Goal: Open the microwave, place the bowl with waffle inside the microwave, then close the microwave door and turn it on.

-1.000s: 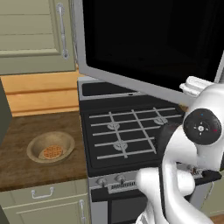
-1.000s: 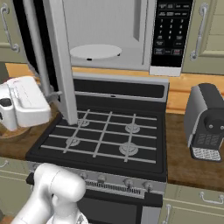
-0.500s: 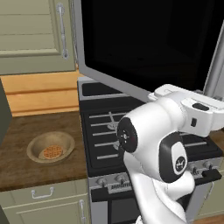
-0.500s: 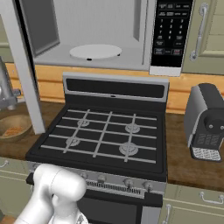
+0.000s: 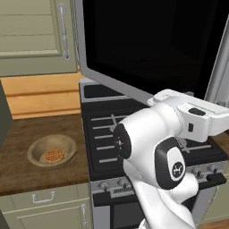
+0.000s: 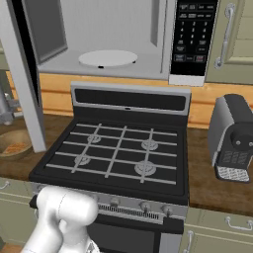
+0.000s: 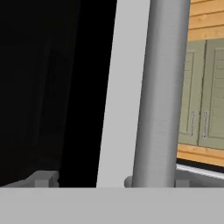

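Observation:
The microwave (image 6: pixel 113 39) stands open above the stove, its white turntable (image 6: pixel 107 58) bare and its dark button panel (image 6: pixel 192 37) on the right. The microwave door (image 5: pixel 147 44) is swung far out to the left. In the hand view my gripper (image 7: pixel 113 180) is open, and the door's silver bar handle (image 7: pixel 159 96) stands between its spread fingers, untouched. The tan bowl (image 5: pixel 40 150) sits on the wooden counter left of the stove with the waffle (image 5: pixel 53 155) in it. From the right base view the bowl (image 6: pixel 10 140) shows behind the door's edge.
A black gas stove (image 6: pixel 118 153) lies below the microwave. A dark and silver appliance (image 6: pixel 234 138) stands on the counter to its right. Olive-green cabinets (image 5: pixel 31 36) hang above the bowl's counter. My white arm (image 5: pixel 156 152) rises in front of the stove.
The microwave door has swung further open to the left. My gripper's jaws have spread apart off the handle. The arm has swung across in front of the stove.

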